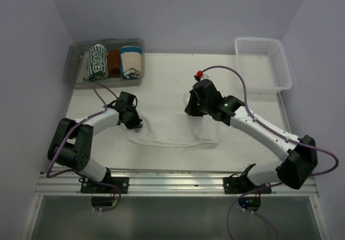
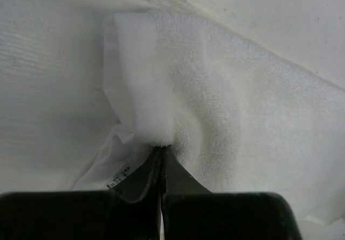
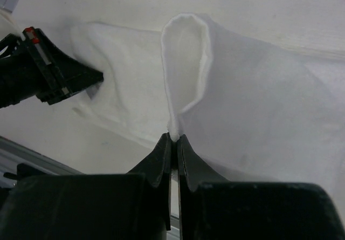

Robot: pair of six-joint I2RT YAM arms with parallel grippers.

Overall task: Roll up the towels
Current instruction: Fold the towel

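The plain white towel (image 1: 178, 129) lies spread on the table between the two arms. My left gripper (image 1: 133, 122) is shut on a pinched fold at the towel's left edge; in the left wrist view the towel (image 2: 226, 100) bunches up from the closed tips (image 2: 160, 146), with a care label beside them. My right gripper (image 1: 193, 111) is shut on the towel's right side, where the towel (image 3: 259, 100) rises in a loop from the tips (image 3: 174, 137). The green-and-white striped towel (image 1: 96, 62) sits rolled in the clear bin (image 1: 73, 70) at the back left.
In the clear bin, a rust-brown towel (image 1: 114, 62) and a cream towel with a teal band (image 1: 131, 62) lie rolled beside the striped one. A white mesh basket (image 1: 284, 70) stands at the back right. The left arm's gripper (image 3: 54, 78) shows in the right wrist view.
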